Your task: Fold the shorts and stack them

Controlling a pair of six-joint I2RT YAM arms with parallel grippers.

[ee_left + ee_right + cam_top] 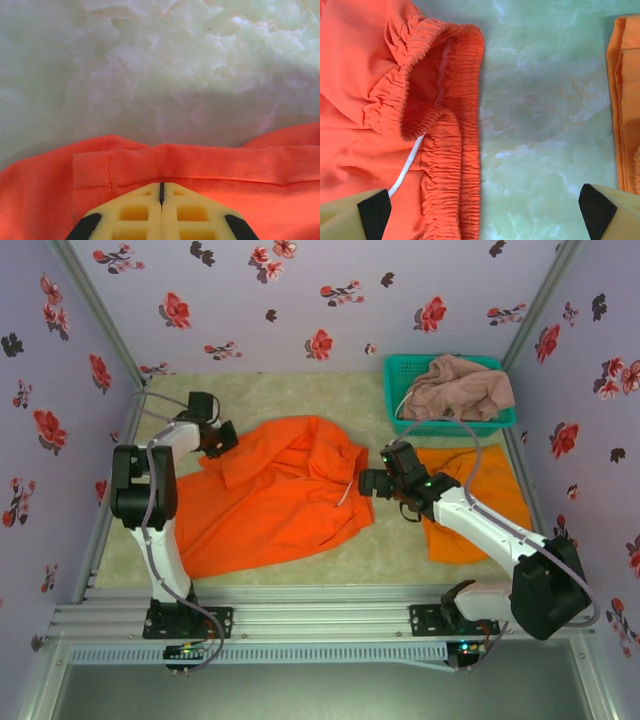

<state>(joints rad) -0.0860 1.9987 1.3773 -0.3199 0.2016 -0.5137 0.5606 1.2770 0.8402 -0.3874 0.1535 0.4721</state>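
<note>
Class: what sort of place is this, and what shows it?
Probably a robot training booth: left arm and right arm bolted to a metal rail, floral walls around the table, orange shorts laid out.

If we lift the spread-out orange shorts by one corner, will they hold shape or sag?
Probably sag: the spread orange shorts lie wrinkled and lapped over themselves, so they look floppy. Likely light, judging by the thin hem. The drawstring may dangle and snag.
</note>
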